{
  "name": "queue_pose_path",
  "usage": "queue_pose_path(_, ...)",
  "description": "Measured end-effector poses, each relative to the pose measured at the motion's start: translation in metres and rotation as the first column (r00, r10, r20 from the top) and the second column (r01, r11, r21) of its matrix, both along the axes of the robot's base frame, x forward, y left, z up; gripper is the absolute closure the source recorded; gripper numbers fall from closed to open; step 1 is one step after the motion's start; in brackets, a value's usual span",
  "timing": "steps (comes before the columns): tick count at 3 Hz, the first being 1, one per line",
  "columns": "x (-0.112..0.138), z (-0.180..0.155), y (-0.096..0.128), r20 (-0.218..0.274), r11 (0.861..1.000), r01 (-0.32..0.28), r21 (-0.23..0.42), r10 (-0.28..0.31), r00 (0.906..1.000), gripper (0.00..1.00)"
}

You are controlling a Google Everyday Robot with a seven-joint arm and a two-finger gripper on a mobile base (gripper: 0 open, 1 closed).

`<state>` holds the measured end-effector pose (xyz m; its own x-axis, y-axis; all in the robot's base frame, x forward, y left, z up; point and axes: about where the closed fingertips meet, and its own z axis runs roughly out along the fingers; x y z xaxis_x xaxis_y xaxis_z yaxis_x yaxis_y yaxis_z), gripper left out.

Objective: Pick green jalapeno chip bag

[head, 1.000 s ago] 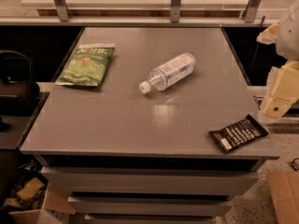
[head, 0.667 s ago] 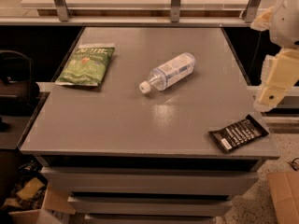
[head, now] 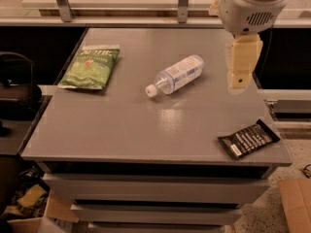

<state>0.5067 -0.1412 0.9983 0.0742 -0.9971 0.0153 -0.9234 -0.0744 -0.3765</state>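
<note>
The green jalapeno chip bag (head: 91, 66) lies flat at the far left of the grey table (head: 121, 125), white lettering at its far end. My gripper (head: 239, 76) hangs from the white arm (head: 249, 6) above the table's right side, far to the right of the bag and just right of the bottle. It holds nothing that I can see.
A clear plastic water bottle (head: 176, 74) lies on its side mid-table, cap toward the front left. A small black wrapper (head: 249, 139) with white print lies at the front right corner. A cardboard box (head: 296, 203) sits on the floor at right. A dark chair (head: 17, 93) stands left.
The arm and gripper have swung left from beyond the table's right edge to over the table's right side. Nothing on the table has moved.
</note>
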Motion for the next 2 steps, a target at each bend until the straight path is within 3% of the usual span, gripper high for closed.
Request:
queue_pose_path(1,0.024,-0.013,0.043,-0.013,0.99,-0.114,-0.086,0.113,0.9935,0.0)
queue_pose_path(2,0.032,-0.014,0.06,-0.003,0.983,-0.149,-0.108,0.149,0.9888,0.0)
